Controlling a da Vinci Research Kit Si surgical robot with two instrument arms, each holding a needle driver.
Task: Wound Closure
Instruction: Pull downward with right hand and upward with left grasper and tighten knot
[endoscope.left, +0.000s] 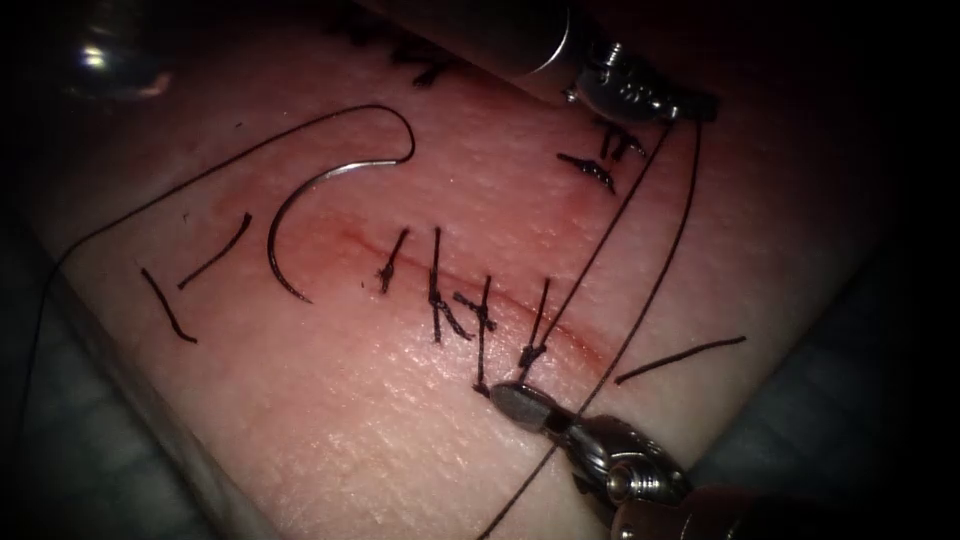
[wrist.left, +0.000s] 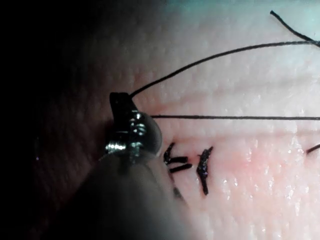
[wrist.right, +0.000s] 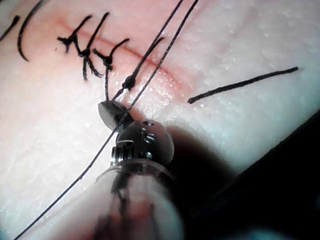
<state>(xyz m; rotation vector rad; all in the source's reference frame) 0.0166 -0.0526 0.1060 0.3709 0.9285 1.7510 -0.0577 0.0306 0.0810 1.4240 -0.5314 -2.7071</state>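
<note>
Left pincer (endoscope.left: 690, 108) grips thread (endoscope.left: 655, 285) above the cut (endoscope.left: 330, 235); right pincer (endoscope.left: 522, 400) is closed on thread below the stitches; needle (endoscope.left: 300, 215) lies free on the tissue (endoscope.left: 350, 420), left.

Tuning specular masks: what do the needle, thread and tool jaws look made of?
Needle: likely polished steel, with a bright glint along its curve; it lies free on the tissue left of the stitches. Thread: dark, matte, thin strand, probably synthetic or silk. Right tool and left tool: shiny metal with highlights, both shut on thread. Tissue: pale, wet sheen.
</note>
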